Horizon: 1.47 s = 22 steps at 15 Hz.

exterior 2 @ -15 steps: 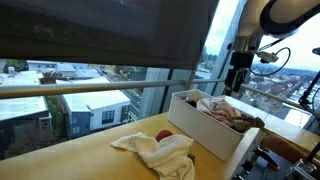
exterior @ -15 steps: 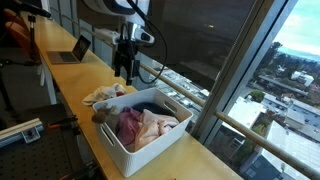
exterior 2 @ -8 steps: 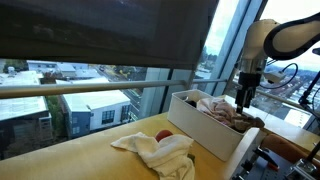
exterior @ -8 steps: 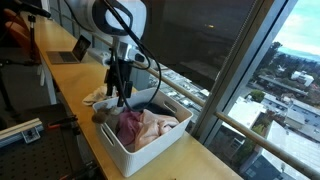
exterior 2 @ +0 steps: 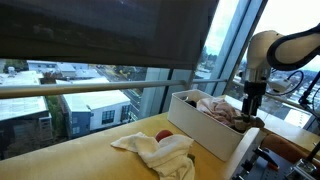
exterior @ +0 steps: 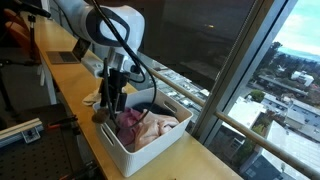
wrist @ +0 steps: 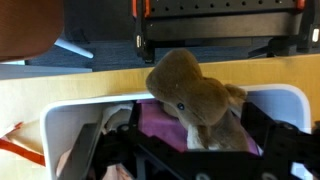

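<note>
A brown plush animal [wrist: 190,98] lies in the white bin [wrist: 62,112], leaning at the bin's wall on top of a pink cloth [wrist: 160,127]. In the wrist view my gripper [wrist: 190,152] is open, its dark fingers [wrist: 86,150] standing wide on either side of the plush without touching it. In both exterior views the gripper [exterior: 113,101] [exterior 2: 250,110] hangs low over the bin [exterior: 150,140] [exterior 2: 200,128], at the end where the plush [exterior: 101,116] pokes over the rim. Pink and cream clothes [exterior: 145,125] fill the bin.
A crumpled white cloth [exterior: 100,95] [exterior 2: 158,150] and a small red thing [exterior 2: 162,135] lie on the yellow table [exterior: 70,85] beside the bin. A laptop [exterior: 70,50] sits farther along the table. The window glass [exterior: 200,40] runs close behind the bin.
The arm has swung from above the table's far side over to the bin and come down toward the plush. The gripper has stayed open.
</note>
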Available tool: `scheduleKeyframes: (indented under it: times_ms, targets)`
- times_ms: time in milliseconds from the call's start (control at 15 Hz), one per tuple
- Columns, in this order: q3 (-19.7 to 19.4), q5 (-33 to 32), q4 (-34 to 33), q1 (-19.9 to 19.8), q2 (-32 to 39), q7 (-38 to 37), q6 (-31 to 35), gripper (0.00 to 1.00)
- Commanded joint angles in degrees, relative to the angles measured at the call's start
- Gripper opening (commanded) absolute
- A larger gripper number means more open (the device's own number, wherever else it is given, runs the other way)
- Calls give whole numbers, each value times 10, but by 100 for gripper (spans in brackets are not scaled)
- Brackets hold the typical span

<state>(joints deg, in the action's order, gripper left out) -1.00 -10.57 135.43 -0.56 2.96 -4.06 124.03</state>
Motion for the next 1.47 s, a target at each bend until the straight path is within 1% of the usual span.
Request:
scheduleKeyframes:
  times_ms: [0,67,133,200,267,400,733,800,867,933,1000,1200,1400]
  targets:
    - [-7,-9,21,-6,-6,4,22,100]
    - [-8,-7,25,-8,-7,6,26,75]
    - [-9,-6,28,-10,-6,7,30,74]
    - [-10,-5,31,-11,-7,9,32,68]
    - [-10,-5,33,-13,-6,9,35,58]
    - [-11,-3,36,-13,-8,9,37,42]
    - [-8,2,36,-11,-23,10,35,8]
    - [-7,3,34,-9,-31,10,31,3]
    - [-5,3,30,-7,-44,9,23,6]
    - [-3,4,25,-6,-58,9,14,6]
    - [-2,5,19,-5,-72,10,6,3]
    - [8,15,-12,3,-132,12,-31,5]
    - [30,18,-56,19,-170,4,-67,5]
